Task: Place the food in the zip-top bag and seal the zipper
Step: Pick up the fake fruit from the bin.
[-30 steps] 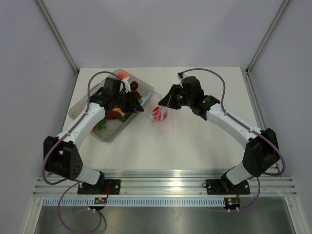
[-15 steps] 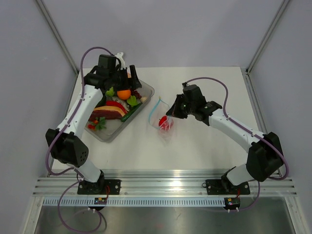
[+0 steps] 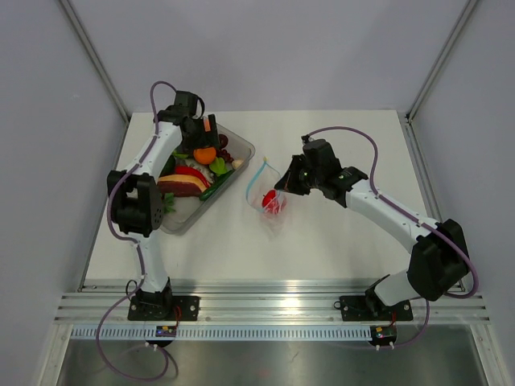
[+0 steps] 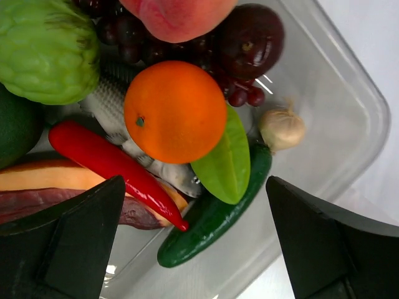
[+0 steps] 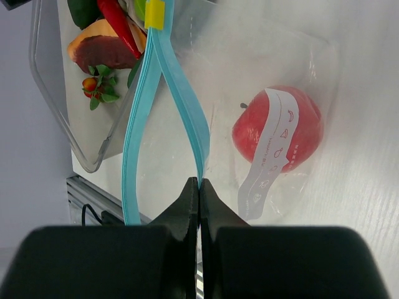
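Observation:
The zip-top bag lies on the table right of the tub, with a red apple inside; the apple also shows in the right wrist view. My right gripper is shut on one lip of the light-blue zipper, and the mouth gapes open. My left gripper hangs open and empty over the tub's far end. Below it lie an orange, a red chili, a cucumber, a peach and a dark plum.
The clear rigid tub stands at the back left and holds the remaining food, also a green knobbly fruit, a garlic bulb and grapes. Frame posts rise at both back corners.
My left arm has swung back from the tub's bag side to its far end and come down a little. My right gripper pulled the bag slightly nearer, then held still.

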You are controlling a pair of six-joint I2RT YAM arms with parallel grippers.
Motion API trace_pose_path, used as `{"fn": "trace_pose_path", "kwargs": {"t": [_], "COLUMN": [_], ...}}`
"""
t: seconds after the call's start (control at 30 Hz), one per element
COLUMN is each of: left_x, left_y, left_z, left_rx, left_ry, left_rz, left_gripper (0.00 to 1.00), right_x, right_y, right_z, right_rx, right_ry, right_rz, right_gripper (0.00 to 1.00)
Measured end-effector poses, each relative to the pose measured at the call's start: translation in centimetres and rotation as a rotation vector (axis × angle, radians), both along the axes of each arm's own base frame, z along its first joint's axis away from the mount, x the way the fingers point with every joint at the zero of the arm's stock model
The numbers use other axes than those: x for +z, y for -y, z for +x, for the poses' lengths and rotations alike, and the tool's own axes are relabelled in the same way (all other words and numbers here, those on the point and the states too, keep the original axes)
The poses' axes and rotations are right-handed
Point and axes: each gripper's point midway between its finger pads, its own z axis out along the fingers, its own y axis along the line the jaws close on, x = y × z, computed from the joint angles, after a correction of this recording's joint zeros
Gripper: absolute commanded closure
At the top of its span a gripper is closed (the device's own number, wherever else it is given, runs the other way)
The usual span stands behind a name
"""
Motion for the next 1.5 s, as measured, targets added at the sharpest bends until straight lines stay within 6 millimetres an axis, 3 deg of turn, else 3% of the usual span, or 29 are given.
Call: {"fn": "trace_pose_path", "kwargs": {"t": [0.17,0.83,1.13,1.3,1.5], "left_x": [-2.1,-4.9,-5.8,-6.2,-4.7], "left_y": [-0.5,-0.7,-0.9,-1.0,-1.8], "left_z": [0.7,3.8,3.9,3.9,2.0], "left_rx": [0.028,0.040,0.036,0.034,0.048], "left_ry": [-0.030,0.014,0.011,0.018,0.033], "left_rz": [-0.004,-0.015,-0.004,0.004,0.029], "left_gripper": [0.04,0.09,0.28,0.44,0.47], "right_x": [0.0,-0.1,-0.1,0.0,0.4], "right_y": [0.0,0.1,0.1,0.0,0.1], "right_z": [0.0,0.0,0.0,0.0,-0.1], "right_rx": [0.001,0.006,0.006,0.006,0.006], "right_ry": [0.001,0.004,0.004,0.004,0.012], "right_rz": [-0.002,-0.006,-0.006,-0.006,0.000], "right_gripper": [1.00,1.00,1.00,1.00,1.00]}}
